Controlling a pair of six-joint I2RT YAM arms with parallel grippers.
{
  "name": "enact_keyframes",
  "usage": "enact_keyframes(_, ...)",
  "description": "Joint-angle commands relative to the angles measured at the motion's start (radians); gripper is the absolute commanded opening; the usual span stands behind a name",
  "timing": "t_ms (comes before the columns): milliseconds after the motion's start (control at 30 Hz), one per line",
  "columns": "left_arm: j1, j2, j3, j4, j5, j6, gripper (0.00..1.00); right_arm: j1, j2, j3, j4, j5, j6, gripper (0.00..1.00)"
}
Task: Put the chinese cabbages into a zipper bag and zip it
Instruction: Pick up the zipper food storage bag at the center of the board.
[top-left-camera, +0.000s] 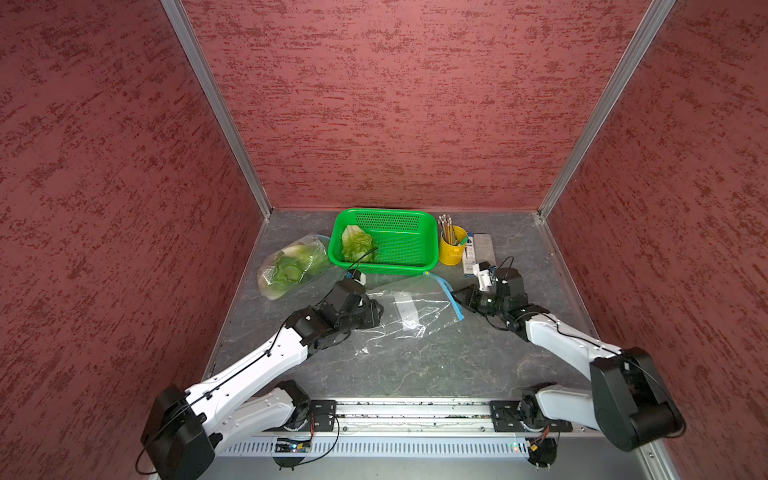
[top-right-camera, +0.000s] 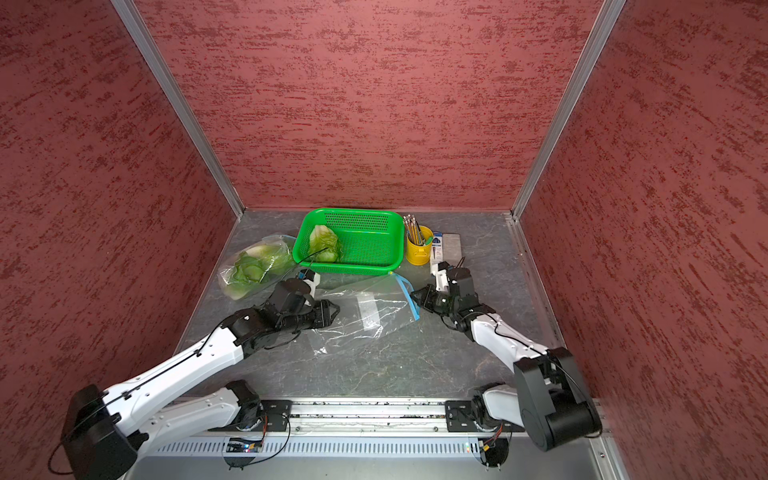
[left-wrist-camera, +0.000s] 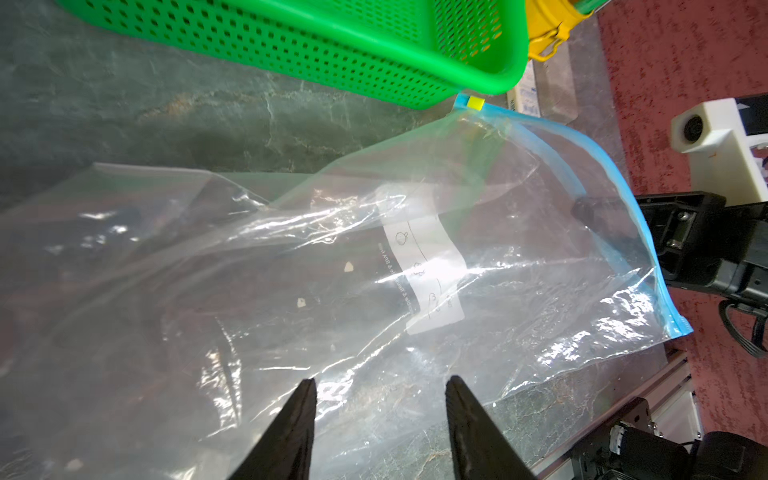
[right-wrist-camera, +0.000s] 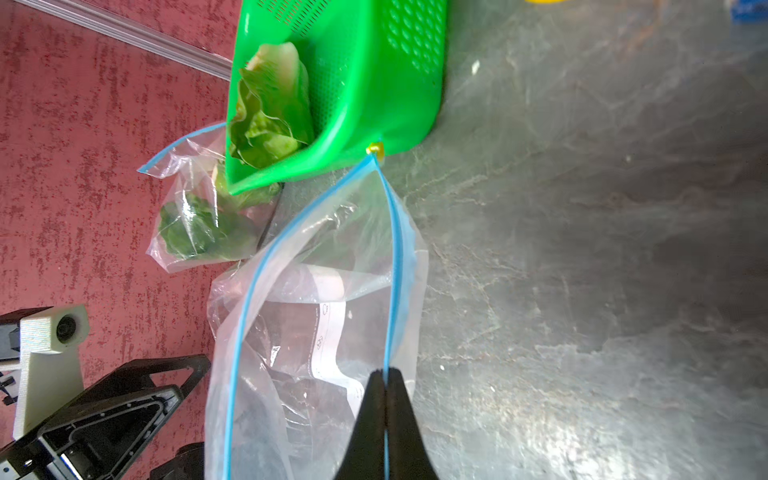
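An empty clear zipper bag lies mid-table, its blue zip edge towards the right arm and its mouth gaping. My right gripper is shut on one lip of that blue edge. A yellow slider sits at the zip's far end by the basket. My left gripper stands open over the bag's bottom end, with plastic beneath its fingers. One chinese cabbage lies in the green basket. More cabbage sits inside another clear bag to the left.
A yellow cup of pencils and flat packets stand right of the basket, just behind the right wrist. Red walls close in the table on three sides. A metal rail runs along the front edge.
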Motion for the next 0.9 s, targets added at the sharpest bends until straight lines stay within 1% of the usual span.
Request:
enact_keyframes(0,0.022,-0.042,0.058,-0.073,-0.017,0.042,0.52,0.004,-0.075,0.065,-0.089,0.052,-0.036,0.01)
enact_keyframes(133,0.033,-0.070,0.117,-0.101,-0.020,0.056,0.53,0.015,-0.152,0.169,-0.198,0.086,-0.058,0.01)
enact_keyframes(233,0.034,-0.058,0.185,-0.125,-0.015,0.060,0.54,0.028,-0.186,0.267,-0.273,0.122,-0.076,0.01)
enact_keyframes(400,0.007,-0.021,0.308,-0.141,-0.031,0.063,0.55,0.071,-0.187,0.451,-0.381,0.188,-0.114,0.02)
enact_keyframes(533,-0.047,0.027,0.421,-0.144,-0.062,0.064,0.56,0.132,-0.158,0.588,-0.451,0.267,-0.143,0.02)
enact_keyframes(633,-0.109,0.068,0.495,-0.135,-0.121,0.057,0.57,0.188,-0.123,0.676,-0.505,0.346,-0.169,0.02)
enact_keyframes(867,-0.230,0.151,0.592,-0.050,-0.185,0.014,0.60,0.275,-0.059,0.793,-0.552,0.450,-0.200,0.02)
